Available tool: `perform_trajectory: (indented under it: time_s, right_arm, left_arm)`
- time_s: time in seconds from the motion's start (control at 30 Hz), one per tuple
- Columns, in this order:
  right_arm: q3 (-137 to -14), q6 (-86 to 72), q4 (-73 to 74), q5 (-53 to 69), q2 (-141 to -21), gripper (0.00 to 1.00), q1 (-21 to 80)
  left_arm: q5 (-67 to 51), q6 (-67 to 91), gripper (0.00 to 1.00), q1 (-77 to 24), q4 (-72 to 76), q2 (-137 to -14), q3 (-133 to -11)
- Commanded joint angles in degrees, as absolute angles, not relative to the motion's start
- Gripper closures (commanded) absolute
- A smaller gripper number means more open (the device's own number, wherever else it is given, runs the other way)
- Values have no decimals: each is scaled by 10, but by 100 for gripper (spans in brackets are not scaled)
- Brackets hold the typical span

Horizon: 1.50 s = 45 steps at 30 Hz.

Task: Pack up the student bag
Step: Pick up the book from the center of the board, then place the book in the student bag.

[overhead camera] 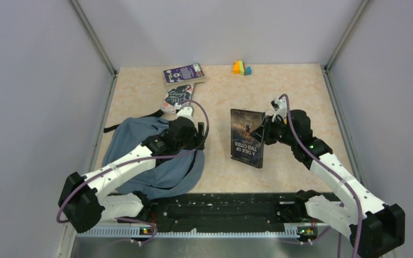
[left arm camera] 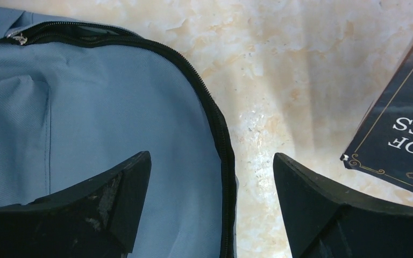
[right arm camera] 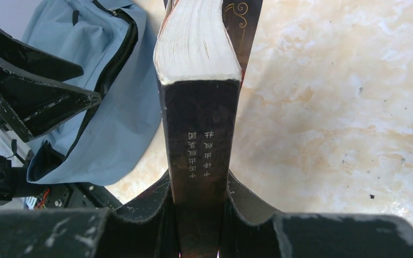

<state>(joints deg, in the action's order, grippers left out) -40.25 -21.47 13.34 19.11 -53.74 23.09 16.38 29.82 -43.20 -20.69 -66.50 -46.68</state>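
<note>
Both outstretched: left arm (overhead camera: 119, 167) over bag (overhead camera: 132, 137), right arm (overhead camera: 330, 164) clamping book (overhead camera: 247, 137).

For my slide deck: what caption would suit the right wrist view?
Right end effector grips a dark book, spine facing the camera, with the blue bag at left.

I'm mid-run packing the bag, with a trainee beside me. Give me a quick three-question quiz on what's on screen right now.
1. True or false: the left gripper is clamped on the student bag.
2. What does the right gripper hold? A) the dark book B) a bag strap C) nothing
3. How many more books lie near the table's far edge?
Key: 1 false, its jaws stand open over the bag's zipper edge. 2 A. 3 two.
</note>
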Motion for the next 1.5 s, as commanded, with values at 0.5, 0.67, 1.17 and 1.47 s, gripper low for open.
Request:
perform_trajectory:
  time_s: [0.5,0.67,1.17,1.47]
  right_arm:
    - [-428,-206,80,187,-502,100,232]
    - [-432,-209,83,183,-495,100,232]
    - [-410,-429,-136,253,-492,100,259]
    - [-375,-567,-342,95,-579,100,402]
  left_arm:
    - [191,296,53,-434,-261,-733,-525]
    - [201,289,87,-434,-280,-728,-544]
    - [231,145,100,-432,-441,-710,-739]
    - [241,82,100,-429,-530,-750,-852]
